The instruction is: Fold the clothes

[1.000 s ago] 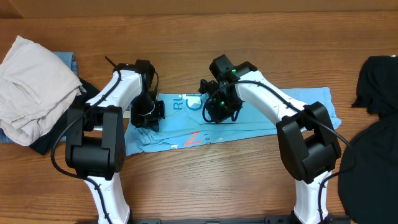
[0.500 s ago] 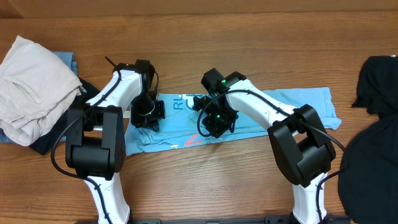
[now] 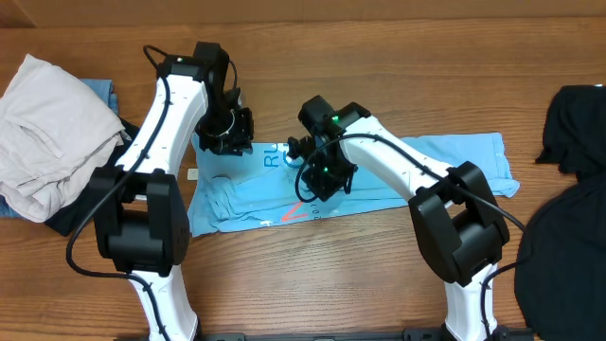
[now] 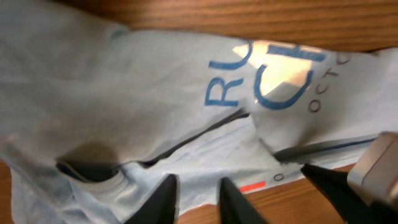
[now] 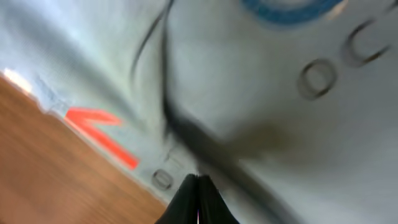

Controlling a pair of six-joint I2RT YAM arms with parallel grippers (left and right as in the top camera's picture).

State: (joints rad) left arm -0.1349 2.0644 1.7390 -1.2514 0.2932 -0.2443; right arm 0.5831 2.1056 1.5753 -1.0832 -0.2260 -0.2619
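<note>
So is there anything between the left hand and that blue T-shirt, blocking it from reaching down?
Nothing visible does. The left hand hangs over the T-shirt near its lettering, fingers apart, with only air beneath them. The right hand is shut at the shirt's printed middle, off to one side.

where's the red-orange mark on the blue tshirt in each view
Overhead: the red-orange mark lies near the T-shirt's lower edge, just left of centre.
Left wrist: only a small bar of it shows, low and right of centre.
Right wrist: it looks large, on the left, next to the wood.
Shared landmark: the blue lettering above the mark.
</note>
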